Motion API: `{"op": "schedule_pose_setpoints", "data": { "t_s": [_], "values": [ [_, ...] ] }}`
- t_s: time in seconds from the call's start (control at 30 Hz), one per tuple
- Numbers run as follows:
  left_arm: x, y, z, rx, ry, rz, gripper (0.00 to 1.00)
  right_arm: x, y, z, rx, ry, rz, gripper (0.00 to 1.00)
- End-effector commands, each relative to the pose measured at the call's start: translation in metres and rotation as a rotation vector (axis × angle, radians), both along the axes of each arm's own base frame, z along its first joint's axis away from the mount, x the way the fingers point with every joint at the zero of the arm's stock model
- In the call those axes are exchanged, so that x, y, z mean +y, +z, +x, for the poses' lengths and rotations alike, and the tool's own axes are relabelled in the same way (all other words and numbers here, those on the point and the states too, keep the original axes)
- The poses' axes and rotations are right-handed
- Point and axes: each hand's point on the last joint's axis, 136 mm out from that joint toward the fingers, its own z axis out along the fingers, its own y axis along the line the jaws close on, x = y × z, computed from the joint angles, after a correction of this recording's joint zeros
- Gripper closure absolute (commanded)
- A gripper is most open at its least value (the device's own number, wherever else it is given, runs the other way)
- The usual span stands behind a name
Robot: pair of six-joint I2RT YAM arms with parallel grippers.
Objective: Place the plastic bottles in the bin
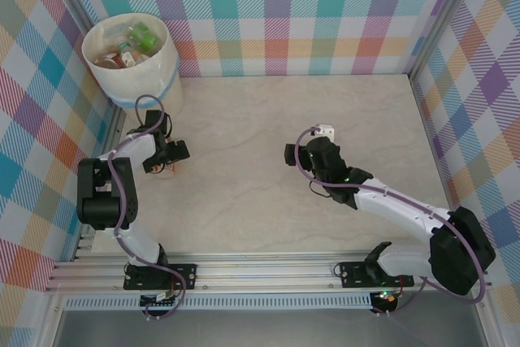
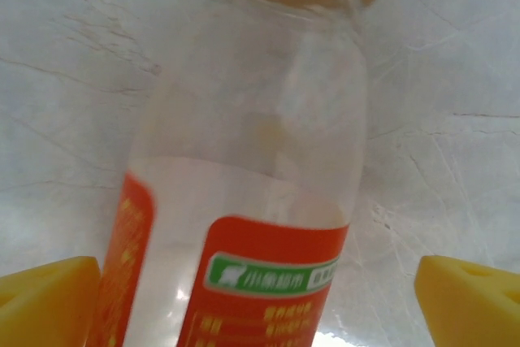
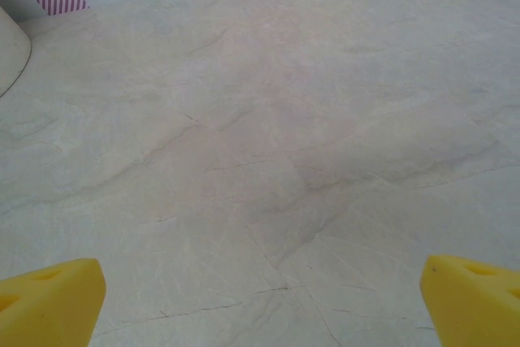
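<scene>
Several plastic bottles (image 1: pixel 132 41) lie inside the bin (image 1: pixel 151 80).

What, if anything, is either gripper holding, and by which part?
Nothing. The left gripper is open around the labelled body of a clear plastic bottle with an orange-red label; the right gripper is open over the table.

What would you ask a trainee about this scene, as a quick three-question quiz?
1. True or false: the right gripper is shut.
2. The label on the bottle between the left gripper fingertips is: A green, B orange-red, C blue.
3. Fill in: the bin stands at the table's far ____ corner.

Key: 1 false, it is open over bare table. 2 B. 3 left.
</scene>
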Motion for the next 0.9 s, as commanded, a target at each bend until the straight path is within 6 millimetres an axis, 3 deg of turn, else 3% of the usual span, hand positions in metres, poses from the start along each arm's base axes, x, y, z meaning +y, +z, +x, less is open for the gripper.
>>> {"op": "schedule_pose_setpoints", "data": {
  "t_s": [0.0,0.2,0.33,0.43,0.5,0.7,0.8,0.87],
  "values": [
    [-0.011,0.000,0.006,-0.030,-0.048,-0.061,0.09,-0.011,0.014,0.000,-0.036,-0.033,-0.007,0.00],
    [-0.010,0.011,0.006,-0.054,-0.058,-0.051,0.38,-0.014,0.015,0.000,-0.042,-0.047,-0.002,0.00],
    [-0.014,0.035,0.007,-0.123,-0.059,-0.040,0.47,-0.015,0.022,0.002,-0.051,-0.047,-0.011,0.00],
    [-0.036,0.076,0.008,-0.244,-0.056,-0.166,0.50,-0.017,0.028,0.002,-0.065,-0.053,-0.017,0.00],
    [-0.050,0.117,0.009,-0.379,-0.062,-0.229,0.53,-0.019,0.032,0.002,-0.077,-0.067,-0.014,0.00],
    [-0.056,0.236,0.010,-0.746,-0.094,-0.227,0.59,-0.030,0.039,0.001,-0.112,-0.120,0.029,0.00],
    [-0.053,0.287,0.025,-0.892,-0.114,-0.192,0.61,-0.034,0.041,0.000,-0.124,-0.138,0.049,0.00],
    [-0.050,0.311,0.040,-0.938,-0.122,-0.159,0.62,-0.034,0.043,0.000,-0.129,-0.138,0.057,0.00]
  ]
}}
